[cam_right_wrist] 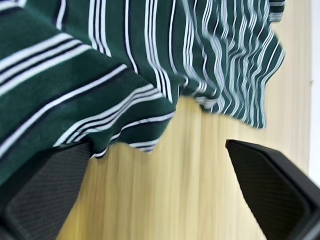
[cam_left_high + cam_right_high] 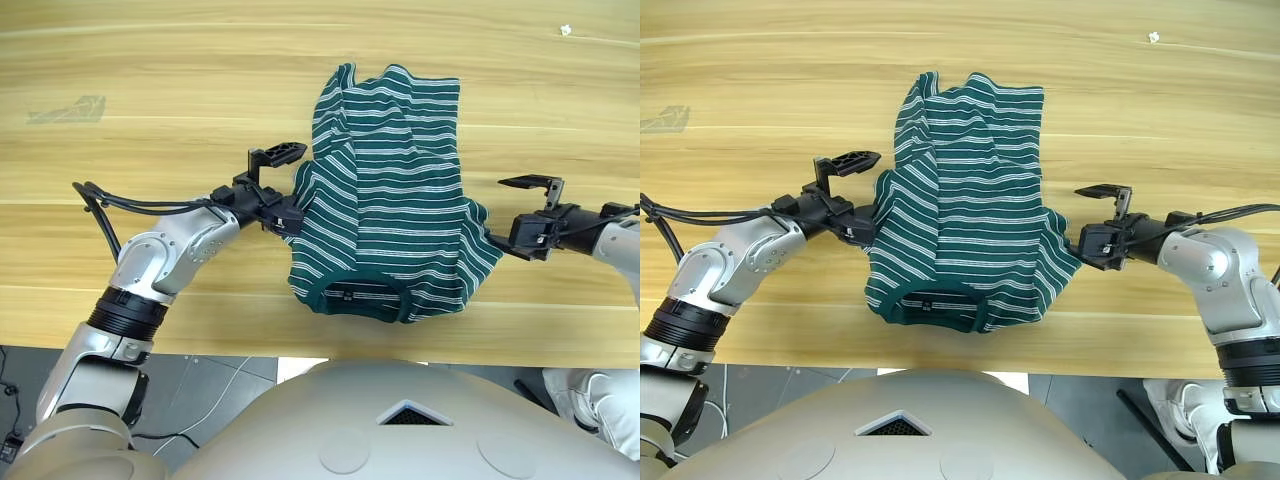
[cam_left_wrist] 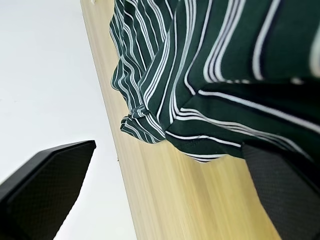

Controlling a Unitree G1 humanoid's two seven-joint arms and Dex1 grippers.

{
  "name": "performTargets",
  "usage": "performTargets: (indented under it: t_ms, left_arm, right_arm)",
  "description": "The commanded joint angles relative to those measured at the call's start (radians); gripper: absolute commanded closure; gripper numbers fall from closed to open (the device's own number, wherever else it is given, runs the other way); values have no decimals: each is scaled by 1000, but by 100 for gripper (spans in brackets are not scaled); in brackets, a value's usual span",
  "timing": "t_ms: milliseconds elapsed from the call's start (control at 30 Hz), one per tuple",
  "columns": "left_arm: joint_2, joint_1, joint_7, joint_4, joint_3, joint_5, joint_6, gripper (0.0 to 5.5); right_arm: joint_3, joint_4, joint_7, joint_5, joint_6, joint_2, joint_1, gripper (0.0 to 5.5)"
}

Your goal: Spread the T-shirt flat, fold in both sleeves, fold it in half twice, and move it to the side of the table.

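Dark-green white-striped T-shirt point(image 2: 390, 180), collar nearest, bunched on pale wooden table point(image 2: 150, 60). At its sides left pincer point(image 2: 290, 190), right pincer point(image 2: 500, 212), both apart: clamp shirt edges, pull outward evenly.

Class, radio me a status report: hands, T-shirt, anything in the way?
Left hand open at left edge of T-shirt. Right hand open at its right edge. T-shirt rumpled, not flat. White scrap on table, far right, well away.

Pale wooden table point(image 2: 150, 60) with plank seams; grey tiled floor point(image 2: 220, 385) below its edge.
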Motion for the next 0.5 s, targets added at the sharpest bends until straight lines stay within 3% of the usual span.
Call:
performTargets:
  t_ms: [33,367,500]
  left_arm:
    - [19,35,-25,10,-26,26,-3,10]
    - [39,86,-15,21,-33,31,-2,10]
    - [126,115,47,84,22,48,6,10]
  right_arm:
    - [48,34,-8,-46,-10,16,24,58]
    - [72,125,-47,-78,-27,-3,11,58]
    - [46,251,-77,-63,-38,-22,-50,58]
